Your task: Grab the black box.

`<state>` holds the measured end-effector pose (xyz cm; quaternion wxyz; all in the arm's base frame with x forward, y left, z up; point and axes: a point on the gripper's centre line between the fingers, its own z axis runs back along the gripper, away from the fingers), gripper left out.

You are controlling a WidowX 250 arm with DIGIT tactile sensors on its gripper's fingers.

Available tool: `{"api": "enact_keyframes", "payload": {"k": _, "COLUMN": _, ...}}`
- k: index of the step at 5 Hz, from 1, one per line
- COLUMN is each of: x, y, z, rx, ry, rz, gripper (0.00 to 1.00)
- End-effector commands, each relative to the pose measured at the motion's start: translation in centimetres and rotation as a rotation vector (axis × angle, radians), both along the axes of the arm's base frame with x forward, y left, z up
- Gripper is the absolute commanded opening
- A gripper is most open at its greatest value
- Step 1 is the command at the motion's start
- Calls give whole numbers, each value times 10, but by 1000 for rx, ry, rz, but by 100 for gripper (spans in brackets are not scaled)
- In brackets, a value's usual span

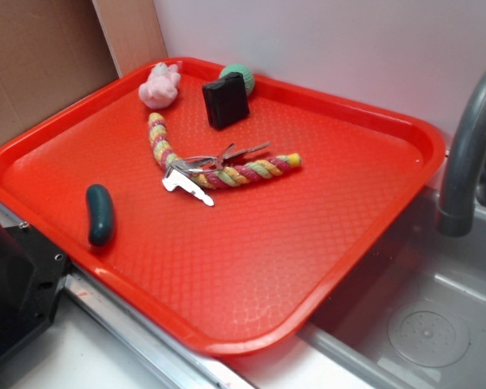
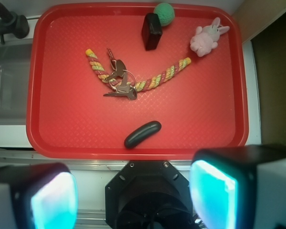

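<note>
Red plastic tray sits on counter beside sink. Black box stands at tray's far edge, touching green ball behind it. Pink plush toy lies near box, in far corner. Striped rope curves across tray middle, keys on it. Dark green pickle-shaped object lies near front edge. Claw hangs above counter, off tray's near edge, well apart from box, fingers spread wide, gripping nothing.
</note>
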<state>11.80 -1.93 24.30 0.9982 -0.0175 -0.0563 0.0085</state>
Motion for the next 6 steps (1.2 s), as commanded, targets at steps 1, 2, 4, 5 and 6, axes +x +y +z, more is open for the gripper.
{"api": "enact_keyframes", "payload": {"k": 1, "x": 0, "y": 0, "z": 0, "rx": 0, "ry": 0, "rz": 0, "gripper": 100}}
{"api": "enact_keyframes", "payload": {"k": 2, "x": 50, "y": 39, "z": -27, "rx": -18, "ry": 5, "rz": 19, "gripper": 100}}
{"api": "enact_keyframes", "payload": {"k": 4, "x": 144, "y": 67, "z": -89, "rx": -107, "ry": -131, "rz": 58, "gripper": 100}}
{"api": "enact_keyframes", "payload": {"k": 5, "x": 145, "y": 57, "z": -100, "rx": -123, "ry": -98, "rz": 115, "gripper": 100}}
{"api": "enact_keyframes", "payload": {"k": 6, "x": 145, "y": 57, "z": -100, "rx": -123, "ry": -98, "rz": 115, "gripper": 100}}
